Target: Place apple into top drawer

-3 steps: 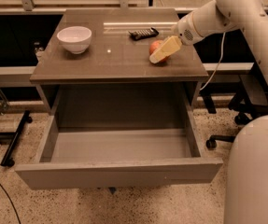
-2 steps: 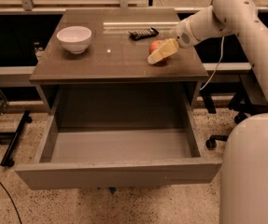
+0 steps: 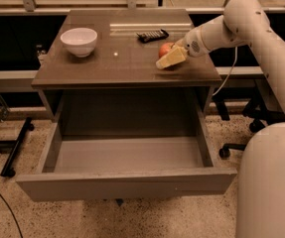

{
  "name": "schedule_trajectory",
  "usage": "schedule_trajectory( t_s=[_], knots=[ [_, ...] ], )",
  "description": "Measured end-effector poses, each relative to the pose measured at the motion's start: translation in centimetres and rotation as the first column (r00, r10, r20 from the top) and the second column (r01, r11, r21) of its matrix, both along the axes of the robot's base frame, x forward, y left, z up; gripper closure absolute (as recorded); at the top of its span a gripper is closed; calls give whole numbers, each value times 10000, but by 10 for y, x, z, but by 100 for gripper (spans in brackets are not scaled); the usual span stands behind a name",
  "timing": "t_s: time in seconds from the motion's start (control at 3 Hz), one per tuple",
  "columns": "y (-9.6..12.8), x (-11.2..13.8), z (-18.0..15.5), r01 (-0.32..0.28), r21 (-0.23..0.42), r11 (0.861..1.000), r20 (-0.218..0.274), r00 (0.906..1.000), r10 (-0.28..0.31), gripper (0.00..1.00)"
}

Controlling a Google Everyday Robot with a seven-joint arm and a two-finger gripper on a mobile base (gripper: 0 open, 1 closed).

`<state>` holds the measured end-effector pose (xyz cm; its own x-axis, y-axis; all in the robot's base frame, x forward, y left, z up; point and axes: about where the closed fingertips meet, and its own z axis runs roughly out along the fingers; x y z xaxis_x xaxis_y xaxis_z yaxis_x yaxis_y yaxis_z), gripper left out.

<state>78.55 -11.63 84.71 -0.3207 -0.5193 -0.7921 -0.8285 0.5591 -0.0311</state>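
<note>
The small red-orange apple (image 3: 165, 48) rests on the brown cabinet top (image 3: 117, 66), right of centre. My gripper (image 3: 170, 58) is right at the apple, its pale yellow tip lying along the apple's front and right side and hiding part of it. The white arm reaches in from the upper right. The top drawer (image 3: 127, 155) is pulled fully out below the cabinet top, a wide shallow grey box, and nothing lies in it. Its plain flat front (image 3: 127, 183) faces me.
A white bowl (image 3: 79, 40) stands at the left of the cabinet top. A flat black object (image 3: 152, 34) lies behind the apple. A chair base (image 3: 234, 145) stands on the floor to the right. My white body (image 3: 271, 182) fills the lower right.
The gripper has shifted slightly left and down against the apple. The apple, the bowl and the drawer stay where they were.
</note>
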Motion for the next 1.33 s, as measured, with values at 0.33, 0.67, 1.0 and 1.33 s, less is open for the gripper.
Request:
schedule_trajectory(
  t_s=[0.33, 0.67, 1.0, 1.33],
  knots=[
    [5, -10, 12, -34, -376, 9993, 189, 9998, 41, 48],
    [12, -25, 24, -36, -506, 9987, 210, 9998, 46, 71],
    [26, -52, 43, -309, -578, 9979, 399, 9986, 332, 94],
    [64, -97, 61, -1031, -596, 9929, 491, 9932, 1060, 100]
  ],
)
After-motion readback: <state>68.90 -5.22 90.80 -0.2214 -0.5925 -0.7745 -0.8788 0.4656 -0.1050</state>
